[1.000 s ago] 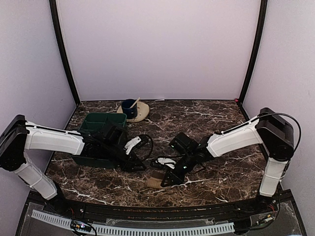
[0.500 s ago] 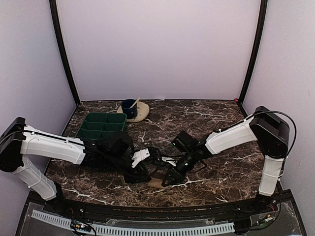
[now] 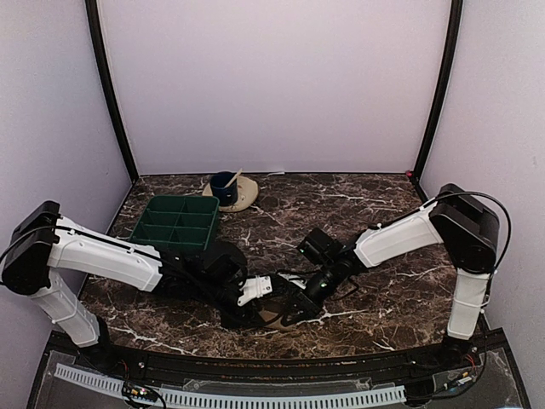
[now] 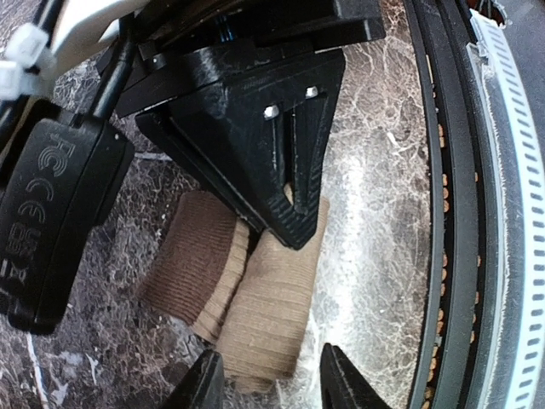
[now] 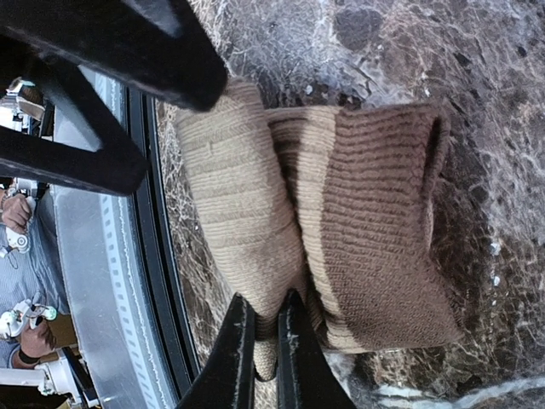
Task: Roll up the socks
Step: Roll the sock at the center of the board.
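The socks lie as a short tan roll, nearer our arms than the green tray and a bit to its right. Our right gripper pinches the roll's edge tight. Our left gripper has its fingers wide, one on each side of the roll's end. We think the rolling is almost done. Next, the left fingers should close softly and hold the roll firm.

Top external view high at the near side, tilted down over the whole worktop toward the back wall, left wrist view close above the left hand, front rail alongside, right wrist view closer still, along the right hand, all three sharing the socks.
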Action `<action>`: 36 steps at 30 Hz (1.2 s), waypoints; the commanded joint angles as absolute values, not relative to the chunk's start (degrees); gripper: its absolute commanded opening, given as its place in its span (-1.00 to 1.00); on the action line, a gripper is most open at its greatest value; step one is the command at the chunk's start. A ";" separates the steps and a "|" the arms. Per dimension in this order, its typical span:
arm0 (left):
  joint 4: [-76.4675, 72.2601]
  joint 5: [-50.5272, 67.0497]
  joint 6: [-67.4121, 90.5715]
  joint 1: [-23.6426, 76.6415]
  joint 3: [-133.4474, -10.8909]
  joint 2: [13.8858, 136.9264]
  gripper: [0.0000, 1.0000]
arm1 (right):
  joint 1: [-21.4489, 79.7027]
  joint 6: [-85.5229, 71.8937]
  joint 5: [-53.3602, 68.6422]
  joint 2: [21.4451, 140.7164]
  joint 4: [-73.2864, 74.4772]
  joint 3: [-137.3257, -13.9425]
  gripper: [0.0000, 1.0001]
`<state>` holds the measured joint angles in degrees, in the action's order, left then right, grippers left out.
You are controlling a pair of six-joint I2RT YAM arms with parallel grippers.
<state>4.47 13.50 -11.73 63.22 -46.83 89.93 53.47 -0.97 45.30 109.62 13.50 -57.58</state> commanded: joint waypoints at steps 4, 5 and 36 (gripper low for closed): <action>4.72 10.03 -15.89 64.74 -48.25 90.55 -0.18 | 53.46 -0.90 42.89 112.50 19.59 -57.37 -0.92; 4.53 9.94 -16.15 64.85 -48.18 90.34 -0.18 | 53.44 -0.88 42.89 112.50 19.62 -57.39 -0.92; 7.64 10.69 -20.35 66.36 -52.31 98.49 -1.00 | 53.20 0.44 43.51 113.65 21.27 -57.94 -0.93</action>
